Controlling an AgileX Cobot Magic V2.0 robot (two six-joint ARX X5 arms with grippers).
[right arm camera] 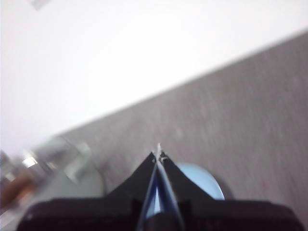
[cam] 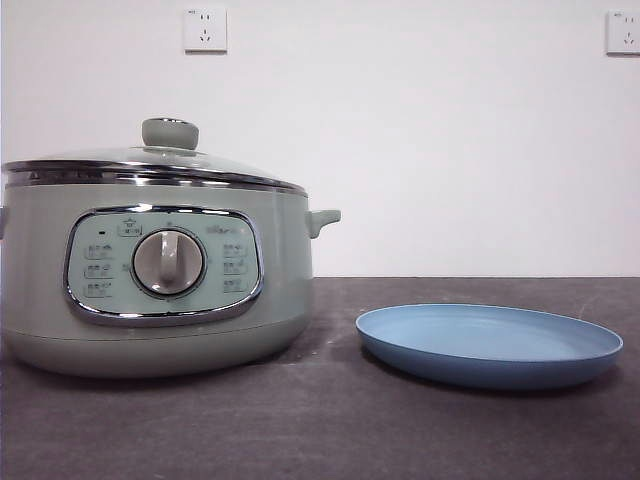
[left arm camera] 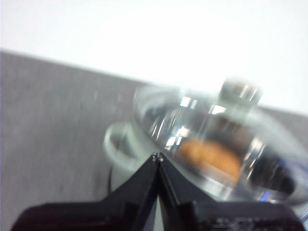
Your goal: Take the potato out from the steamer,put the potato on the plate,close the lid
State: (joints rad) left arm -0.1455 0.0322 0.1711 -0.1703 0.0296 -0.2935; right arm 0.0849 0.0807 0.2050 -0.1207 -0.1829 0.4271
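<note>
Lid (cam: 150, 160) on steamer (cam: 150, 290), prob. potato (left arm camera: 209, 155) inside; both grippers' fingers closed, empty.

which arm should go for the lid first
Left, probably. The left gripper, shut and empty, looks down on the lid with the potato under the glass. The right gripper is shut short of the plate.
</note>
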